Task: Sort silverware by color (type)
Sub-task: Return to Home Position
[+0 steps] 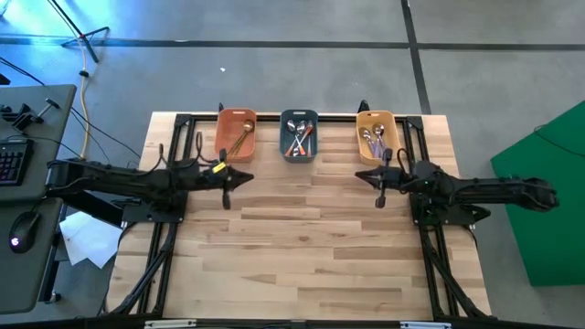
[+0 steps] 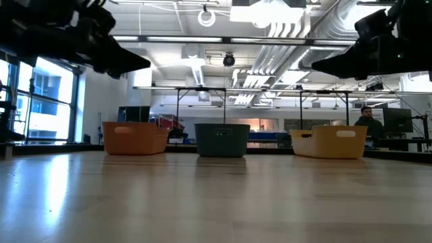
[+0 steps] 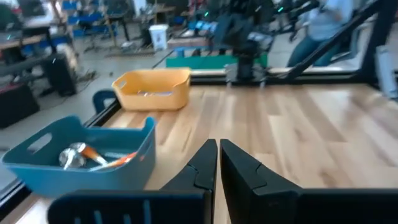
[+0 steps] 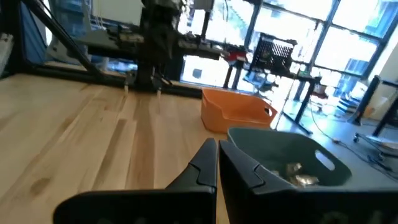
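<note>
Since every spoon that showed already lay in a tray, the sorting looked finished. The step in hand read as the arms' retreat to their rest pose.

On the left, the left claw (image 1: pixel 243 177) hung above the worktop (image 1: pixel 302 247), just in front of the orange tray (image 1: pixel 222 137). Its fingers were pressed together on nothing, as the left wrist view made plain. Inside that tray lay the gold spoons (image 1: pixel 239 139).

In the middle of the row, the blue tray (image 1: pixel 298 113) held the orange-handled spoons (image 1: pixel 298 139), crossed over one another. Further right, the yellow tray (image 1: pixel 376 114) held the purple-handled spoons (image 1: pixel 374 139), though their handle colour was hard to make out from above.

Just in front of that tray hung the right claw (image 1: pixel 363 175), likewise clenched and empty. Its tip pointed toward the left claw, and the two were well apart.

By my reading, neither arm had anything left to carry, so the next move called for no grasp at all. Each arm needed only to fold back toward its own side. The claws would have to stay lifted off the boards and clear of the tray walls, so that no tray got nudged out of the row. From above, no spoon seemed to sit in the wrong tray, so a second pass looked unnecessary.
</note>
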Tool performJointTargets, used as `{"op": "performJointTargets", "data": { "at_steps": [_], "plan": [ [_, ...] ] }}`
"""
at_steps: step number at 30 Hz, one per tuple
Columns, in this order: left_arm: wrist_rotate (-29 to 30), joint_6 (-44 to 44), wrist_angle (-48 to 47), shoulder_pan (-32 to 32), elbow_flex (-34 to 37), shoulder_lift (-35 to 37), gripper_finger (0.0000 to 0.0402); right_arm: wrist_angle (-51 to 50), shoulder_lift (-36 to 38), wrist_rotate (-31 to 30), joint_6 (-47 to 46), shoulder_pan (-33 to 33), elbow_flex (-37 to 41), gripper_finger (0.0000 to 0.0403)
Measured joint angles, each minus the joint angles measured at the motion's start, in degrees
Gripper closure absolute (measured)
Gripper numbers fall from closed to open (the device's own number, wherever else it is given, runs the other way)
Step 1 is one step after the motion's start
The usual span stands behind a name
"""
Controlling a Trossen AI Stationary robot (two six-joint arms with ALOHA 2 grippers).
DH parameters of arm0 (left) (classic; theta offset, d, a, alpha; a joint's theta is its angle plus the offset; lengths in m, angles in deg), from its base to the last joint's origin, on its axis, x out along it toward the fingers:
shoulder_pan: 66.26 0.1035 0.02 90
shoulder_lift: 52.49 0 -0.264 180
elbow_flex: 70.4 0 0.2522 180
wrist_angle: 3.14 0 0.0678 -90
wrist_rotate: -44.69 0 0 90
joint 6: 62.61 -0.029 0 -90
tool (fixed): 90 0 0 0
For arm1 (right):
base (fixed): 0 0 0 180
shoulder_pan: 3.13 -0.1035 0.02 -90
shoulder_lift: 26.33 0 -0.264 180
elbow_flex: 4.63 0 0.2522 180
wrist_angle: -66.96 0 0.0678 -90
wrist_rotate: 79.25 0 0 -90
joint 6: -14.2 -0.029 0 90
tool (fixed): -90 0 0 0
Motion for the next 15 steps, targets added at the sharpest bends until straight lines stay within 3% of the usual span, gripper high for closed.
{"op": "performJointTargets", "data": {
  "at_steps": [10,15],
  "plan": [
    [0.87,0.19,-0.66,-2.99,8.62,16.57,0.0392,-13.24,15.72,-0.54,-0.20,0.19,0.28,0.0403],
    [1.86,1.18,-6.57,-3.83,8.95,22.84,0.0392,-19.56,22.57,-0.06,-1.16,1.71,0.28,0.0403]
  ]
}}
